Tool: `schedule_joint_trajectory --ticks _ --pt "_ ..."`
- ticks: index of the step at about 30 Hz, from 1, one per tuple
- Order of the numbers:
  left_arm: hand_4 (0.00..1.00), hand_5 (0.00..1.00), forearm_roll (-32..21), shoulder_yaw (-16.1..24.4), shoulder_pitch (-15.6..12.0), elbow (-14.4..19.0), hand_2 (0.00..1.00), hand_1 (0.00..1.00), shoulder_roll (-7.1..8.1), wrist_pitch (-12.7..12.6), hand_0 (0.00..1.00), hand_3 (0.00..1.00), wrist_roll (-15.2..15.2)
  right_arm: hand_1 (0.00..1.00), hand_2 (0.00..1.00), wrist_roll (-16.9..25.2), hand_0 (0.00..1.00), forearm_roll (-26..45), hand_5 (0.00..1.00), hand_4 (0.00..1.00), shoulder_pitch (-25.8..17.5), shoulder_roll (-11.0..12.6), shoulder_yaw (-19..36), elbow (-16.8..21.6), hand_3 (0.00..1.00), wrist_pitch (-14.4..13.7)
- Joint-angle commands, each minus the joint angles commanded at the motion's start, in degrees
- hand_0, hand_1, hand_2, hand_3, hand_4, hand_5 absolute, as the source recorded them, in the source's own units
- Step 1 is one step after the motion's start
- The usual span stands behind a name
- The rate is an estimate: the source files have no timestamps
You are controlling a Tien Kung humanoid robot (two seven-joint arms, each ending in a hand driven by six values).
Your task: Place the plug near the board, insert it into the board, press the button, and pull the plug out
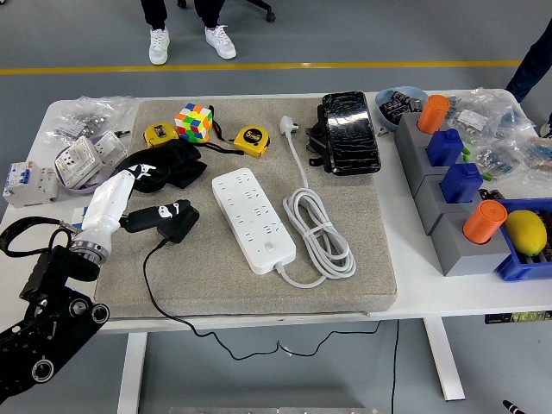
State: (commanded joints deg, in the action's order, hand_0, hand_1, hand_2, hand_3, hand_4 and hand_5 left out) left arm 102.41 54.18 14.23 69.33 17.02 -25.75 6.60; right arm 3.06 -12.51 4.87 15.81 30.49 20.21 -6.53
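Observation:
A black plug (pixel 166 221) lies on the grey mat (pixel 345 276), left of the white power strip (pixel 253 220). Its thin black cable (pixel 153 289) runs off the table's near edge. The strip lies at a slant, with its button (pixel 270 251) at the near end. Its white cord (pixel 321 235) is coiled on its right. My left arm reaches in from the lower left with a white wrist (pixel 108 210). My left hand (pixel 168 164) is white and lies just left of the plug, fingers relaxed and holding nothing. The plug sits close beside the wrist.
At the mat's far edge lie a colour cube (pixel 194 122), two yellow tape measures (pixel 250 140) and a black wrapped pack (pixel 349 134). Grey blocks with orange and blue pegs (pixel 448 172) and a lemon (pixel 526 231) stand right. White sockets (pixel 82 158) lie left. A person's shoes (pixel 190 41) show beyond the table.

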Motion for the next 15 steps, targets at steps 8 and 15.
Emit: schedule_joint_trajectory --ticks 8,15 --pt "0.998 0.575 0.7 -1.5 0.3 -1.5 0.692 0.685 -0.30 1.0 0.668 0.726 1.3 0.642 0.612 0.0 0.572 0.0 0.481 0.920 -0.3 -0.3 0.3 0.0 0.538 0.0" --pt "0.998 0.560 1.7 -2.6 1.0 -2.5 0.682 0.678 -0.41 0.8 0.667 0.725 1.5 0.642 0.612 0.0 0.572 -0.1 0.482 0.920 -0.2 -0.1 0.5 0.0 0.537 0.0"
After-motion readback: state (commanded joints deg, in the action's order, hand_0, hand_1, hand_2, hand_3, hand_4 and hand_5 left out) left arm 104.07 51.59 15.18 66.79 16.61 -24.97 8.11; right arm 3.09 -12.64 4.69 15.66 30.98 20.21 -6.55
